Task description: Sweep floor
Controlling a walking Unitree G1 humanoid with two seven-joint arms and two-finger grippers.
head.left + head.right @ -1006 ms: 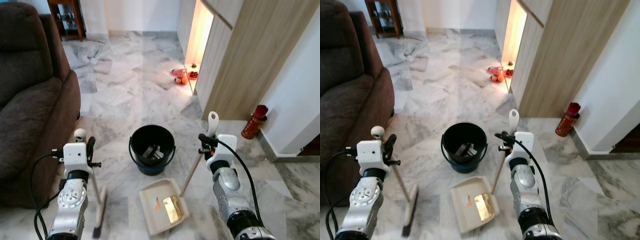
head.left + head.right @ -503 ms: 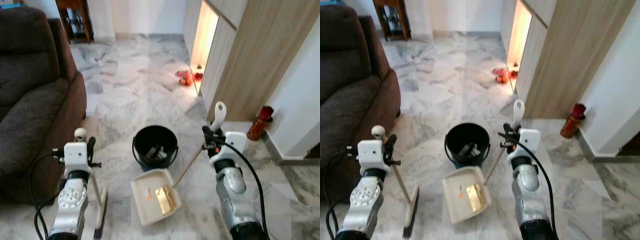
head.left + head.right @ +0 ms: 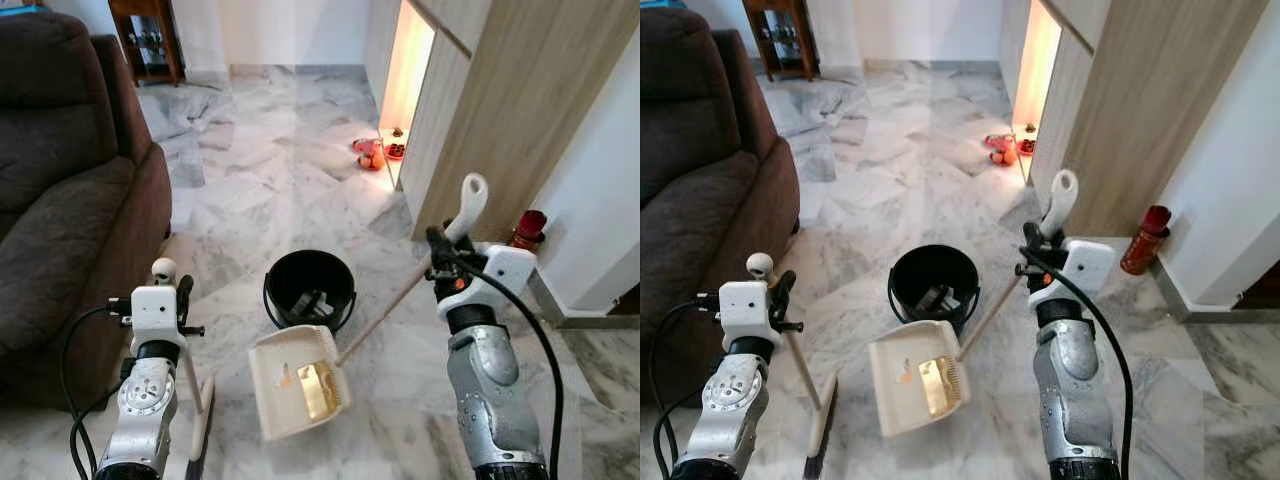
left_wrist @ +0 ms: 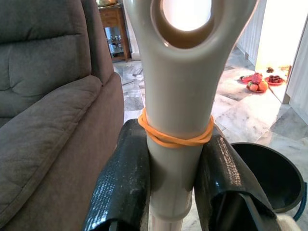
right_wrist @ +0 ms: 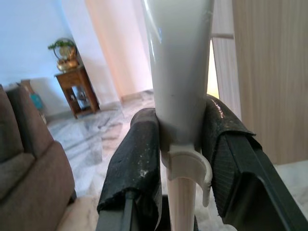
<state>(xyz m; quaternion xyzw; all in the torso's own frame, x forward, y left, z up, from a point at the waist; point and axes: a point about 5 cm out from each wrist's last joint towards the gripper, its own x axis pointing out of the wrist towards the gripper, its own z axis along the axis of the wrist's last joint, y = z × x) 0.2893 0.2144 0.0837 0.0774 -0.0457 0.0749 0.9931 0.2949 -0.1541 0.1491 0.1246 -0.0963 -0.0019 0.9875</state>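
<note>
My left gripper (image 3: pixel 178 298) is shut on the top of a cream broom handle (image 4: pixel 178 110) that has an orange rubber band around it. The broom head (image 3: pixel 201 425) rests on the marble floor by my left side. My right gripper (image 3: pixel 441 256) is shut on the long handle (image 3: pixel 386 318) of a cream dustpan (image 3: pixel 295 385). The handle (image 5: pixel 180 72) sits between both black fingers (image 5: pixel 132 163). A gold scrap and a small orange bit lie in the pan, which is just in front of a black bucket (image 3: pixel 270 300) with some debris inside.
A brown sofa (image 3: pixel 70 200) fills the left side. A wooden cabinet panel (image 3: pixel 500 110) stands at the right, with a red canister (image 3: pixel 525 230) at its foot. Red and orange items (image 3: pixel 375 153) lie on the floor farther off. A wooden side table (image 3: pixel 150 40) stands at the back.
My right gripper has risen and moved right, tilting the handle more. The dustpan has lifted off the floor and moved left and closer to the bucket. The left arm and broom have stayed put.
</note>
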